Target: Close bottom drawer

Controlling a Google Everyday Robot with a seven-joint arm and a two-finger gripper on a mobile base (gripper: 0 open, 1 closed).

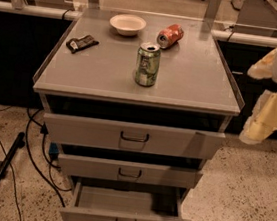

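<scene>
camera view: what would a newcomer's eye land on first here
The bottom drawer stands pulled far out at the foot of the grey cabinet, with the middle drawer and top drawer above it also ajar. On the cabinet's top a green can stands upright near the middle, and a red can lies on its side behind it, next to a white bowl. The gripper hovers at the right edge, off the cabinet's side, touching nothing.

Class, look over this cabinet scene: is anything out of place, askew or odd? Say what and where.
The bottom drawer is pulled far out, its inside exposed. On the cabinet top a red can lies on its side, while the green can stands upright. The pincer is at the right edge, apart from the drawer.
</scene>
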